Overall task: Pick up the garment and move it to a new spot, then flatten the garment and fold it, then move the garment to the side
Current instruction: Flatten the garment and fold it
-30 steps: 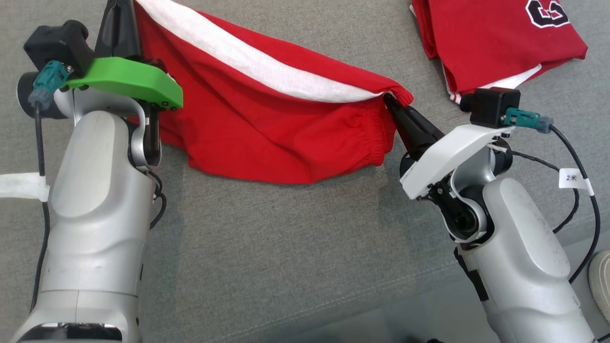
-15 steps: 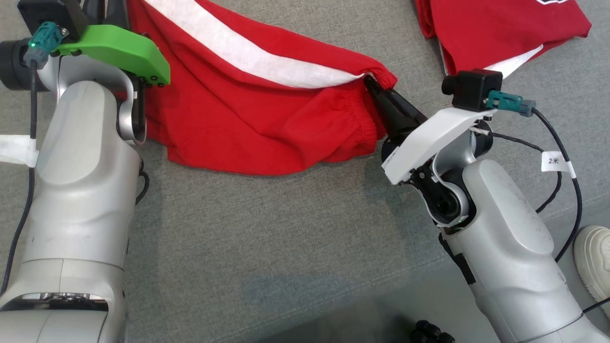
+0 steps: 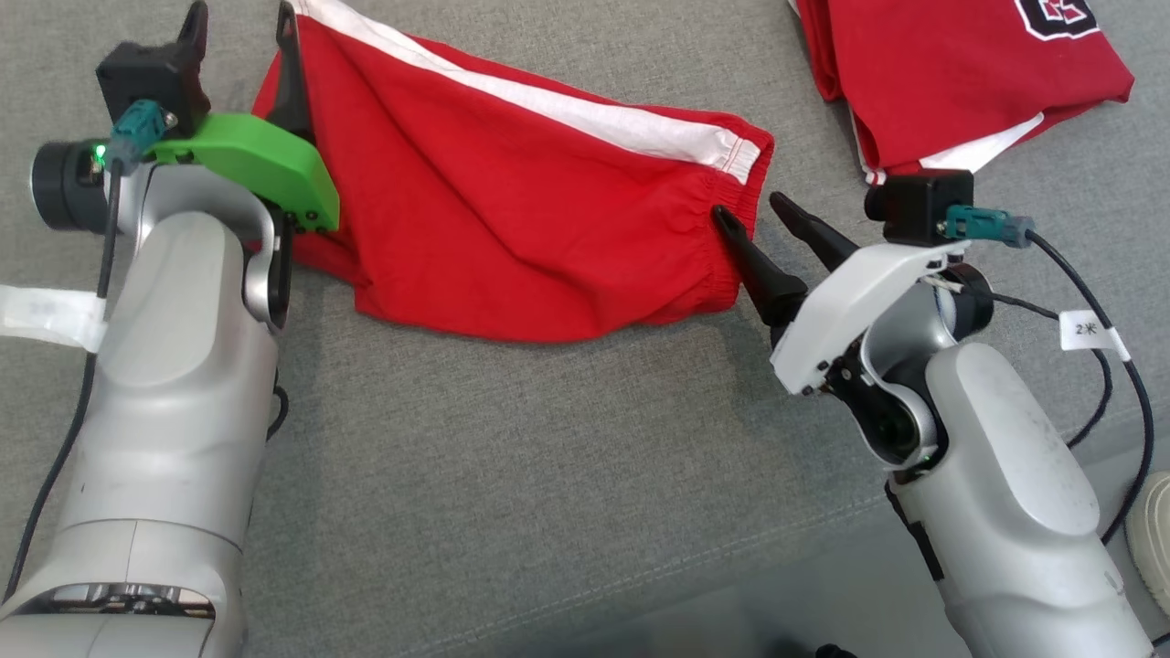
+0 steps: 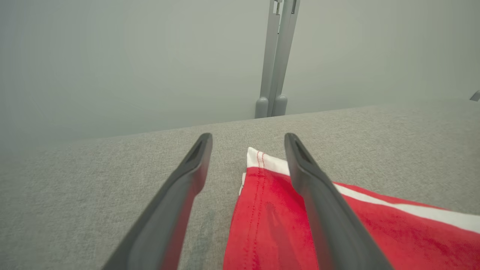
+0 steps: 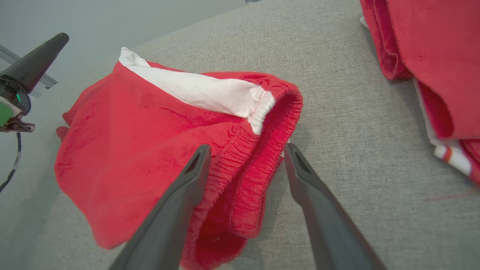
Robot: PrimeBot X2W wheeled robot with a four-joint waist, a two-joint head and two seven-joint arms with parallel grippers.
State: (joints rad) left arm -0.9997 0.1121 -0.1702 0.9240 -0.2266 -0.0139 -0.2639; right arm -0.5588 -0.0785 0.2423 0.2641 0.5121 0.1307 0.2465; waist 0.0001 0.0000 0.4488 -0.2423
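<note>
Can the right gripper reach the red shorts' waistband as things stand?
Likely yes: the right gripper stands open astride the waistband of the red shorts, and nothing lies in the way.

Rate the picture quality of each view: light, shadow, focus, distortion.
Head view: even, soft light, no glare; faint shadows on the grey cloth surface; red shorts sharp. Left wrist view: left gripper looms large and soft near the lens; background hazy. Right wrist view: shorts crisp; right gripper widens and blurs toward the bottom edge.

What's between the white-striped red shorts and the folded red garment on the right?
Just bare grey fabric surface separates the white-striped red shorts from the folded red garment, seen in the head and right wrist views.
</note>
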